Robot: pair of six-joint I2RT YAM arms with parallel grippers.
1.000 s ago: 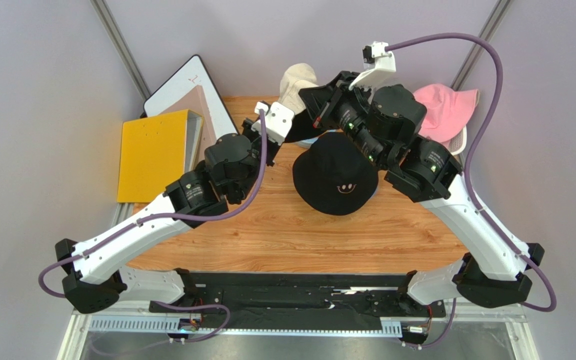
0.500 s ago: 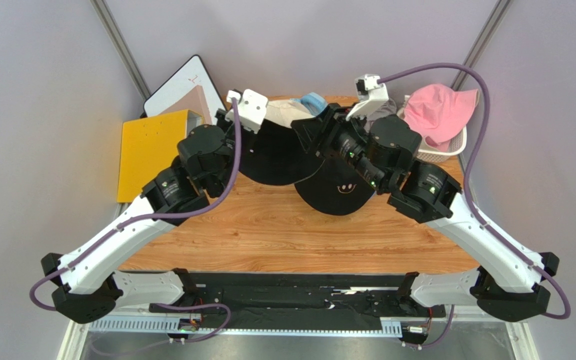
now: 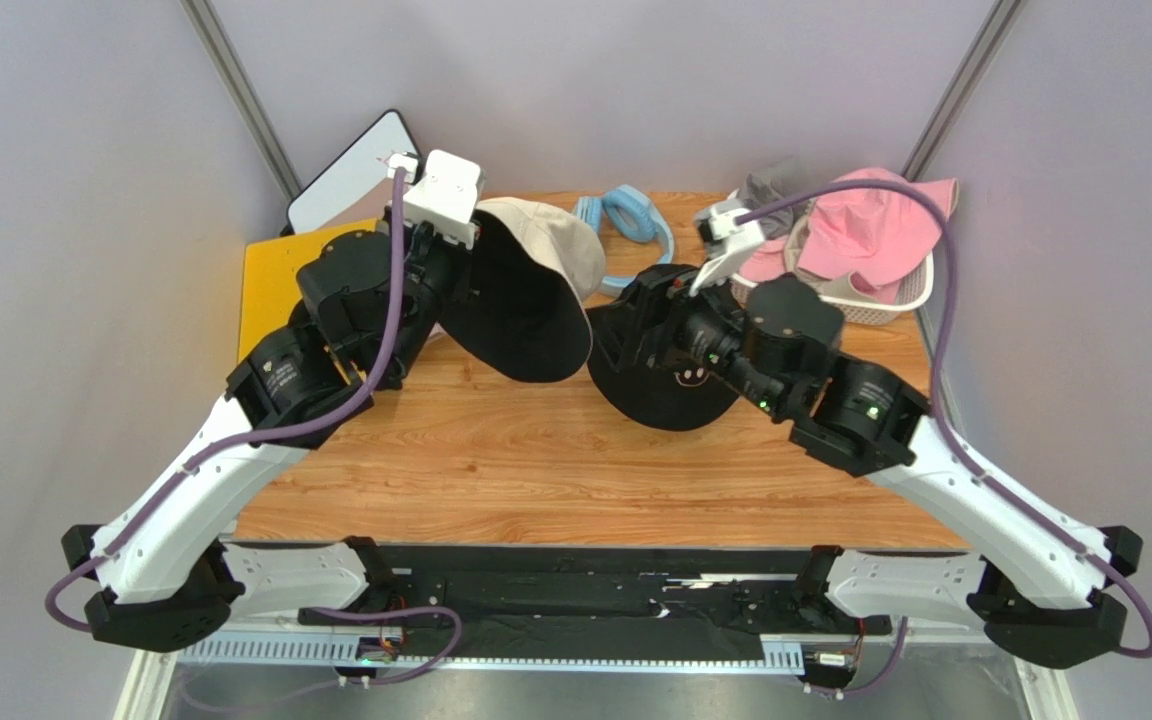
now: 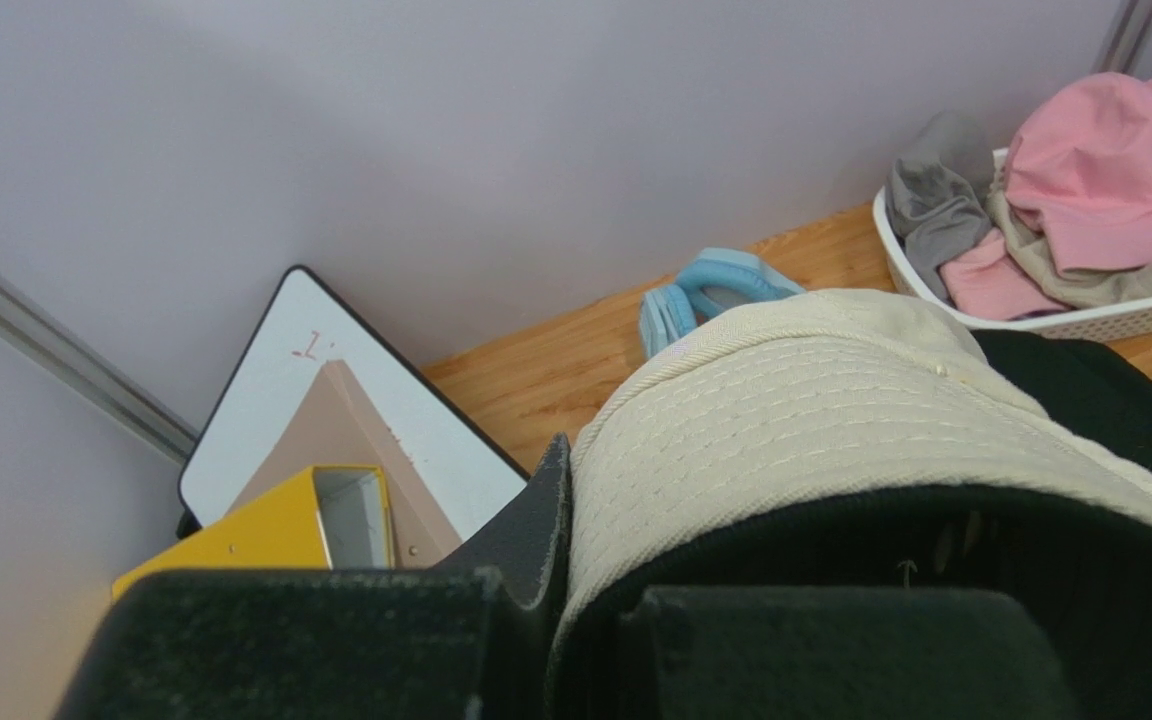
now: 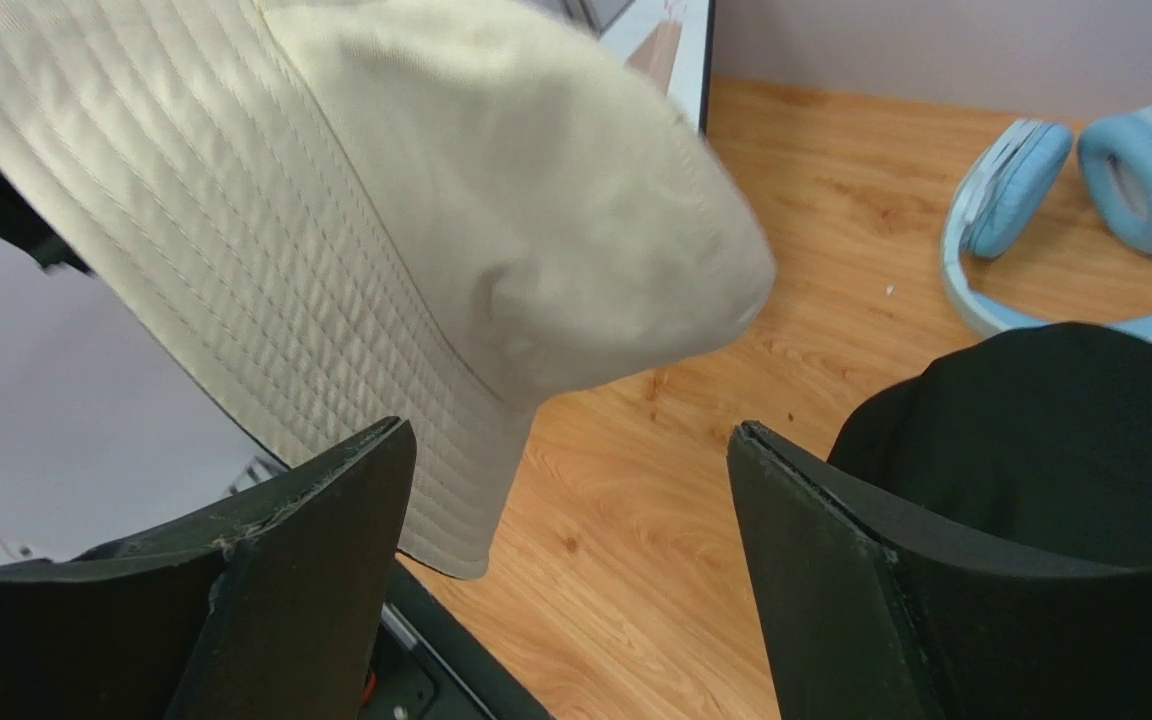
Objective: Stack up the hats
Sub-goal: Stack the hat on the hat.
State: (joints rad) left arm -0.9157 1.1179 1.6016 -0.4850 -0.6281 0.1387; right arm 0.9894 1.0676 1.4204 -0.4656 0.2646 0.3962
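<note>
Left gripper: clamped on brim of beige hat, hat held off the table, dark lining facing up in top view.
Right gripper: fingers wide apart, nothing between them, poised near the brim of beige hat, high above black hat, which lies on the table.
Pink hat and grey hat in basket, far right.
Blue headphones behind black hat.
Whiteboard bears one small mark, possibly "1"; no other legible writing.
</note>
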